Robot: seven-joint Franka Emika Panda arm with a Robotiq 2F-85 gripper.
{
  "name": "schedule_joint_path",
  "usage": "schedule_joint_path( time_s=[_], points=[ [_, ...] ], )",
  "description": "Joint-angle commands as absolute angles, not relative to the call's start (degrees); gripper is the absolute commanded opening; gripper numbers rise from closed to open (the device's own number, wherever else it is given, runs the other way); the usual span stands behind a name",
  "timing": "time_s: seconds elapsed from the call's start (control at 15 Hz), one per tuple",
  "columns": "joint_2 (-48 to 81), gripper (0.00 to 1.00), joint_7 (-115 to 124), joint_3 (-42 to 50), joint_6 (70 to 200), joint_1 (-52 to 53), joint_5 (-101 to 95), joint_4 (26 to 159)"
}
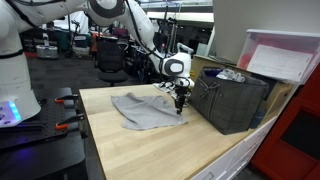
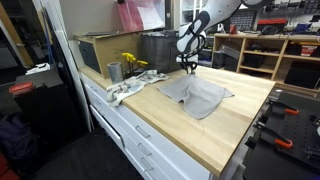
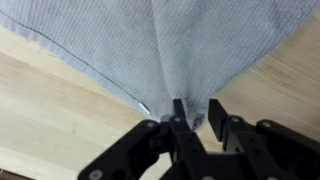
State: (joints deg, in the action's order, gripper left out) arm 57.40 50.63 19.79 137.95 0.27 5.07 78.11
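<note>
In an exterior view, the wooden table (image 1: 130, 145) runs from left of the middle across to the right. A grey cloth (image 1: 145, 108) lies rumpled on it near the middle. At the cloth's 3 o'clock end the hand (image 1: 180, 103) hangs straight down from the arm, its tips on or just above that end of the fabric. Just beside the hand, at its 3 o'clock, stands a dark bin (image 1: 232, 100) on the same table.

From the opposite side, a crumpled rag (image 2: 125, 90) and a metal cup (image 2: 114, 72) sit at the left end of the table (image 2: 200, 130). The dark bin (image 2: 158, 50) is further along, and then the hand (image 2: 188, 68) is over the 11 o'clock corner of the grey cloth (image 2: 195, 95). The cloth spreads flat toward 4 o'clock.

In the wrist view the hand (image 3: 195, 125) comes in from 6 o'clock. The grey cloth (image 3: 160, 40) fills the top and narrows to a creased point that runs down to the fingers (image 3: 178, 125), touching the left one. Bare table (image 3: 50, 110) shows at 9 o'clock and 3 o'clock. A narrow gap shows between the fingers, but I cannot tell whether they clamp the fabric or only stand at its tip.
</note>
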Motion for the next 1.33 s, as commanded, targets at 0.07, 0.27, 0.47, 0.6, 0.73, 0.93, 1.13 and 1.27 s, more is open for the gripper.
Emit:
schedule_joint_path(
  time_s=[0.07,0.27,0.47,0.6,0.73,0.93,1.13,1.27],
  points=[
    [50.5,0.73,51.7,17.0,137.9,1.8,4.9,89.0],
    [44.8,0.95,50.5,13.6,138.7,1.3,7.3,97.1],
    [39.2,1.0,50.4,11.6,139.2,0.9,9.0,104.9],
    [35.7,1.0,50.6,10.8,139.8,0.5,10.7,110.5],
    [32.7,1.0,50.2,10.3,140.6,-0.2,12.5,116.3],
    [29.7,1.0,49.6,10.1,141.9,-1.5,14.9,123.7],
    [28.8,1.0,49.6,10.9,144.3,-3.2,16.6,129.0],
    [28.4,1.0,49.8,11.5,145.7,-4.5,17.3,131.6]
  ],
)
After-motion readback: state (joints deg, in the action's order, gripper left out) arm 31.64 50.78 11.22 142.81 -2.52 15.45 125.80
